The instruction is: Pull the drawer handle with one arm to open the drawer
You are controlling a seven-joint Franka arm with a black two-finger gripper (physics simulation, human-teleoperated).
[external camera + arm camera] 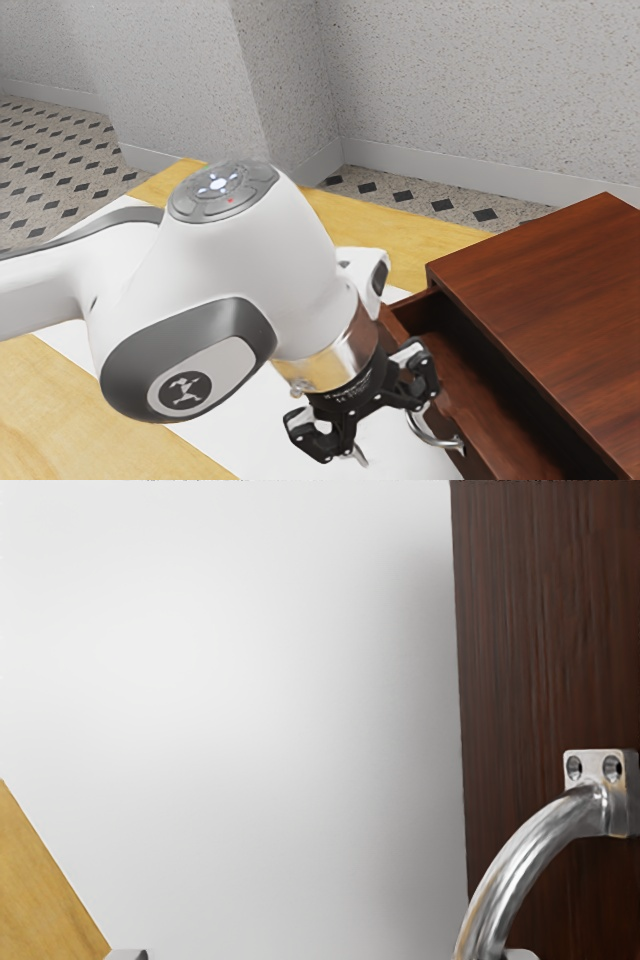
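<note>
A dark wooden cabinet (560, 300) stands at the exterior view's right. Its drawer (425, 335) is pulled partway out, and part of its dark inside shows. A curved silver handle (438, 436) is bolted to the drawer front (540, 630). My black gripper (388, 442) hangs low in front of the drawer, right at the handle. It is open, with its fingers spread wide. In the wrist view the handle (520, 860) arcs down beside one fingertip (515, 954), while the other fingertip (125, 954) stands far off over the white mat.
A white mat (250, 440) covers the light wooden table (60, 430) under my arm. My large white arm (220, 290) hides much of the table. Speckled walls and a tiled floor (60, 150) lie behind.
</note>
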